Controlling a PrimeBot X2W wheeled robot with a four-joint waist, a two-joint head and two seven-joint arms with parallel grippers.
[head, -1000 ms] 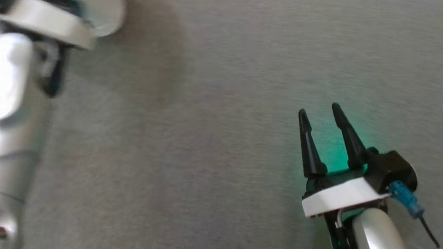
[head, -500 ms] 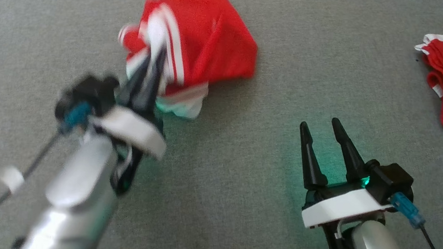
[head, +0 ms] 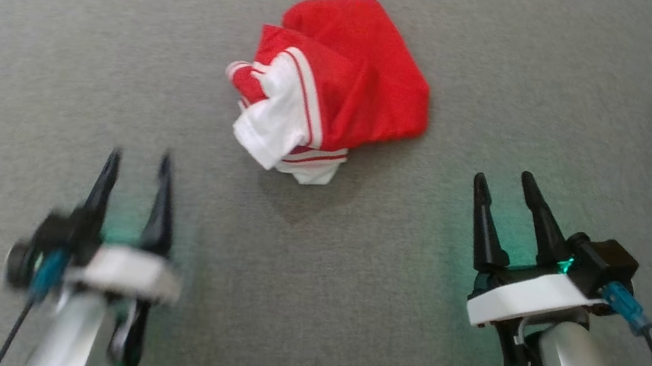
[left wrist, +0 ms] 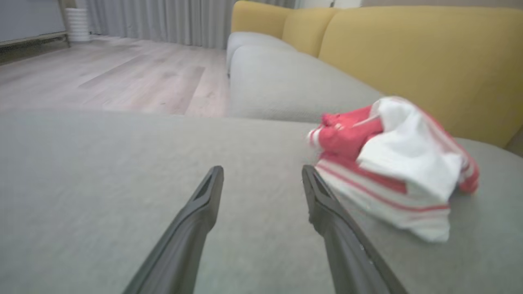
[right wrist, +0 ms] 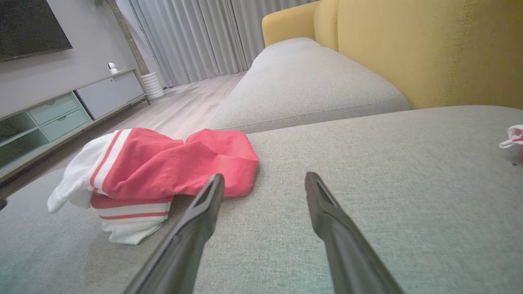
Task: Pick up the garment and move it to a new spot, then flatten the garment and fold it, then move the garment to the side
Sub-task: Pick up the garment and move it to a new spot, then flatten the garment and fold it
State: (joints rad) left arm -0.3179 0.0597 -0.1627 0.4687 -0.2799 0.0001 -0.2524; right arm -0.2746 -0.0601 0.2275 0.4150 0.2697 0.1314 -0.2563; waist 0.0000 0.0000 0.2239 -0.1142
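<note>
I am drawing my left pincer (head: pixel 139 160), now apart like my right pincer (head: pixel 503 182), off the just-dropped garment (head: pixel 354 77); flattening looks next.

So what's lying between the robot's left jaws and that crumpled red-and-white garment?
Nothing but bare grey sofa cushion. In the head view, the left jaws stand open and apart from the garment, with only plain fabric in the stretch between them.
</note>
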